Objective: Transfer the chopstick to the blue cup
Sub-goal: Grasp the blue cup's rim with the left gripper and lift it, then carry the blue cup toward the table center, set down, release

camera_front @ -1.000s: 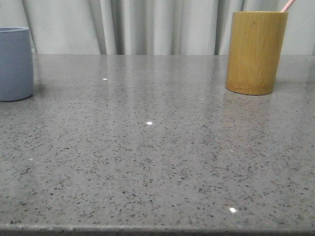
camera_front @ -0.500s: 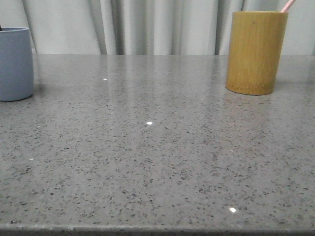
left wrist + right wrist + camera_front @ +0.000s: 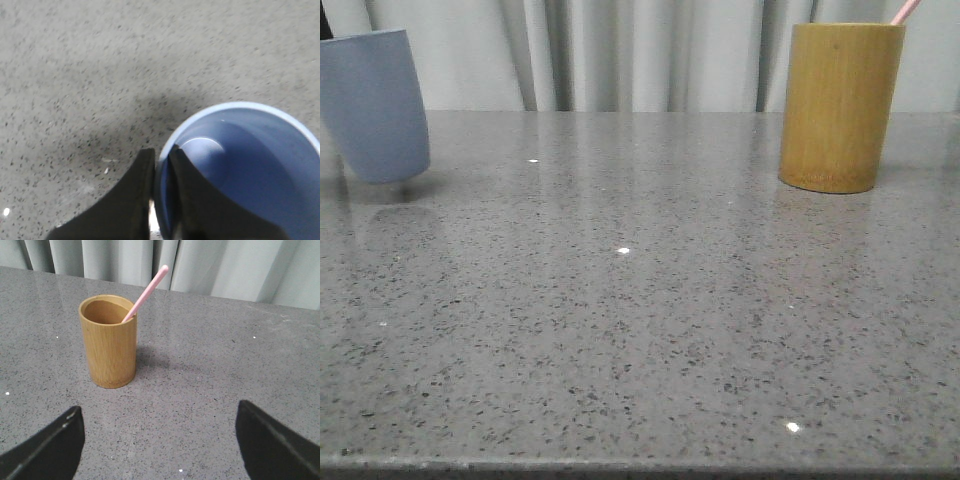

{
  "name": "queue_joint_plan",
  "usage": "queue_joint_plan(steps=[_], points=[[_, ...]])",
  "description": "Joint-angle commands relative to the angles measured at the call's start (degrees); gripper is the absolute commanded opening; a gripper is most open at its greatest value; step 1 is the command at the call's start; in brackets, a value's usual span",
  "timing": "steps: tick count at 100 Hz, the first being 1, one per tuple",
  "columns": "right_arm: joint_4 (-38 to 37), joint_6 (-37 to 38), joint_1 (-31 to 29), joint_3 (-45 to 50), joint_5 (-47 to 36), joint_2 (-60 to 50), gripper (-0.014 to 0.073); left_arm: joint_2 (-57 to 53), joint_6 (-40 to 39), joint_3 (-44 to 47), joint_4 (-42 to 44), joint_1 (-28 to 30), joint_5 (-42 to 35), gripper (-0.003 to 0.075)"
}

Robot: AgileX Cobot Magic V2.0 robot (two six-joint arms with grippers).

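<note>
Two cups: blue cup (image 3: pixel 375 105) far left, bamboo holder (image 3: pixel 840 105) far right, well apart on grey worktop (image 3: pixel 640 320).
Left end effector (image 3: pixel 161 172): pinching blue cup rim, one finger inside, one outside; cup tilted, base looks just off worktop.
Chopstick (image 3: pixel 146 292): pink, leaning in bamboo holder, tip above rim.
Right end effector (image 3: pixel 160 447): spread wide, empty, facing holder.
Step tip: keep cup level, rim grip is thin; carry low, set down near holder.
</note>
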Motion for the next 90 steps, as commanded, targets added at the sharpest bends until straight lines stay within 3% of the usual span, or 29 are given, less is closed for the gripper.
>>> queue_joint_plan(steps=[1,42,90], points=[[-0.3,0.0,-0.2,-1.7,-4.0,0.9,0.0614,-2.1,0.2,-4.1,-1.2,-2.1,-0.9,-0.0019],[-0.3,0.0,-0.2,-1.7,-4.3,0.9,0.0614,0.6,0.2,-13.3,1.5,-16.9,0.2,-0.0019],[-0.3,0.0,-0.2,-1.7,-4.2,0.9,0.0614,14.7,0.2,-25.8,3.3,-23.6,4.3,-0.0019]])
